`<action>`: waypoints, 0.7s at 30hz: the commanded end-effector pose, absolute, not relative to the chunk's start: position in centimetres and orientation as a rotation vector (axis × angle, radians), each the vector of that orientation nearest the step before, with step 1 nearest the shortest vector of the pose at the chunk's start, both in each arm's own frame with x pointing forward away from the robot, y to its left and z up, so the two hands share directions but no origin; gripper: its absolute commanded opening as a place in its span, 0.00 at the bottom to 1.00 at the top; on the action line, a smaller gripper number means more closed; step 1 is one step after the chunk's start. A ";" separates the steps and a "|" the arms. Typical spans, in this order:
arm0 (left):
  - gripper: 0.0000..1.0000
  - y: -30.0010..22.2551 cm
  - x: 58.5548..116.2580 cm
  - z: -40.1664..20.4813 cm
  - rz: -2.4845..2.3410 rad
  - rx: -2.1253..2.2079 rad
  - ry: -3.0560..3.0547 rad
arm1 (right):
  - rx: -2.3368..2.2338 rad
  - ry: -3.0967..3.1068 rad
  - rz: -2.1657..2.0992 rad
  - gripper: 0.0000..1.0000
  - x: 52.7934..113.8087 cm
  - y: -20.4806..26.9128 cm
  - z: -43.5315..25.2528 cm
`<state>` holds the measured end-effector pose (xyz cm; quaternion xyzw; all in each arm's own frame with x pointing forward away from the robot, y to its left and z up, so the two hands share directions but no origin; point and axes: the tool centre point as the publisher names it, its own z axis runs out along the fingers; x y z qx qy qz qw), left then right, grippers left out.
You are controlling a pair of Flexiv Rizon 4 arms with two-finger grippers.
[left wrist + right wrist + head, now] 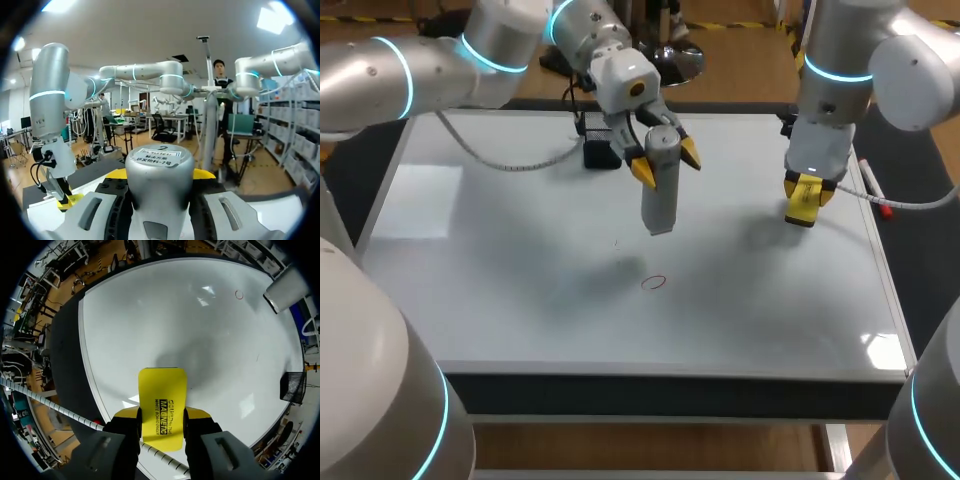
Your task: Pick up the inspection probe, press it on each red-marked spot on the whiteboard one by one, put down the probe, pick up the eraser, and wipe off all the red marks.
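Left gripper (665,160) clamped on grey inspection probe (660,200), over whiteboard (500,270) centre-far. Right gripper (808,190) grips yellow eraser (802,207), right side. One red circle mark (654,283) nearer.

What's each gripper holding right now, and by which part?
Left gripper clamps the inspection probe near its upper end. Right gripper clamps the yellow eraser across its two long edges.

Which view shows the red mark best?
Head view: the red mark lies unobstructed on the whiteboard. The right wrist view shows it tiny, far beyond the eraser; the left wrist view misses it.
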<state>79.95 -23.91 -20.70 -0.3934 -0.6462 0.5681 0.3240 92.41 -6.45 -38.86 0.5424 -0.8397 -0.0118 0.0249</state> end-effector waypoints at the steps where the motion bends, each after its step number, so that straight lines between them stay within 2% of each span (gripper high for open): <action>1: 0.00 -23.8 78.1 -21.0 1.670 -0.886 -1.867 | 1.679 -2.595 -0.032 0.00 92.4 -6.5 -38.8; 21: 0.00 -23.6 75.4 -24.1 1.681 -0.871 -1.806 | 1.679 -2.595 -0.032 0.00 92.4 -6.5 -38.8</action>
